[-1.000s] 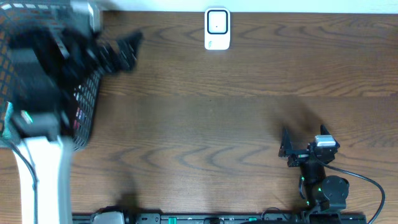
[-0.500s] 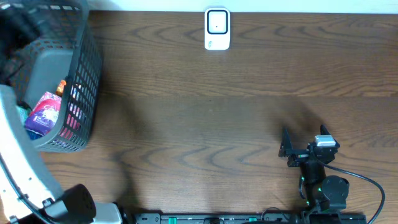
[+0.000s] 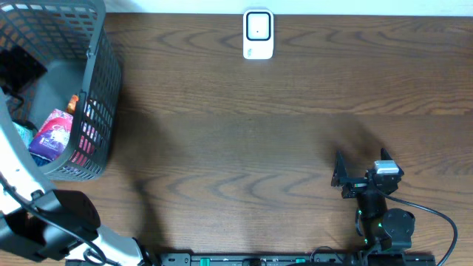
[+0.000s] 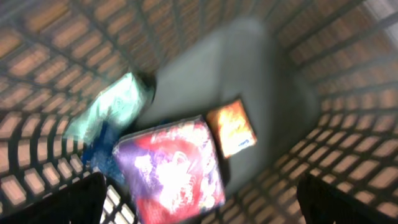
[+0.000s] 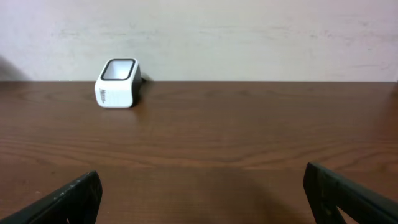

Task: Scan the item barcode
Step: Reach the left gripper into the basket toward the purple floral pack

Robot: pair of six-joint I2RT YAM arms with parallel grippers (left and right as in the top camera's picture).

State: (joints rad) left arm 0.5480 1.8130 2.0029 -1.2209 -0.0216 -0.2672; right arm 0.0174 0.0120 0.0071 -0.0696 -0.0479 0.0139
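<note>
The white barcode scanner [image 3: 258,34] stands at the table's far edge; the right wrist view has the scanner [image 5: 117,83] at far left. Items lie in the grey mesh basket [image 3: 100,81] at far left: a purple-and-red packet [image 4: 171,165], a small orange packet [image 4: 231,127] and a teal packet [image 4: 109,109]. My left gripper [image 4: 199,183] hangs open above the purple packet inside the basket, holding nothing; the view is blurred. Over bare wood at near right, my right gripper [image 3: 361,161] stands open and empty.
The basket's mesh walls [image 4: 348,124] close in around the left gripper. My left arm's white link [image 3: 18,174] runs along the basket's near-left side. A wall [image 5: 249,37] rises just behind the scanner.
My left arm has swung fast over the basket and its gripper now hangs inside it. The right arm has not moved.
</note>
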